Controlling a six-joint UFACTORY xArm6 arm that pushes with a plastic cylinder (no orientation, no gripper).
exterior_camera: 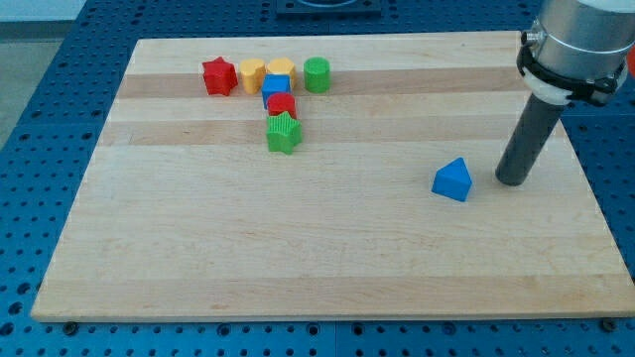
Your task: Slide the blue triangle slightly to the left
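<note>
The blue triangle (453, 180) lies alone on the wooden board (298, 248), right of centre. My tip (510, 182) rests on the board just to the triangle's right, a small gap apart from it. The dark rod rises from there up to the grey arm end at the view's top right.
A cluster sits at the view's upper left: a red star (218, 76), two yellow blocks (251, 72) (282, 68), a green cylinder (317, 74), a blue cube (277, 87), a red block (282, 105) and a green star (284, 133). The board's right edge is close behind the rod.
</note>
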